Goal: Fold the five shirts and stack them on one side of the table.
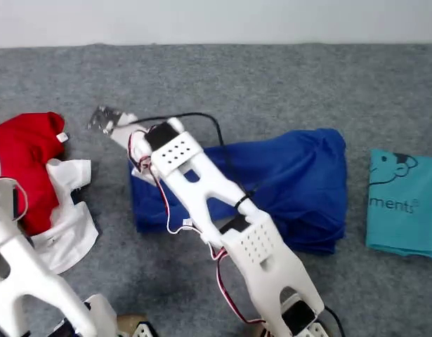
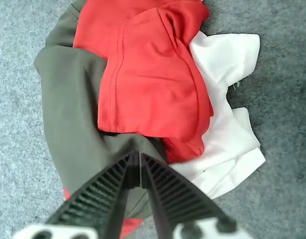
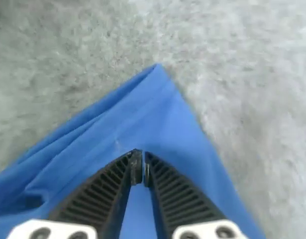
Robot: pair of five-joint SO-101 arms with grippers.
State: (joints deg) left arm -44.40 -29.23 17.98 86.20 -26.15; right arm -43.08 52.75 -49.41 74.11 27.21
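White perforated arms [image 1: 201, 175], red-black cables [image 1: 164, 203], ribbed black hands [image 2: 139, 158] [image 3: 139, 157]

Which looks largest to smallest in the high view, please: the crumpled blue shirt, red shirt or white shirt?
Crumpled blue shirt: clearly largest.
Red shirt and white shirt: alike, both partly covered, so unranked.

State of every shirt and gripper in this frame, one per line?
blue shirt: rumpled, not neatly folded
teal shirt: lying flat, looks folded
red shirt: crumpled, on top
white shirt: crumpled beneath red shirt
olive shirt: crumpled beneath red shirt
left gripper: shut, above olive shirt
right gripper: shut, above blue shirt
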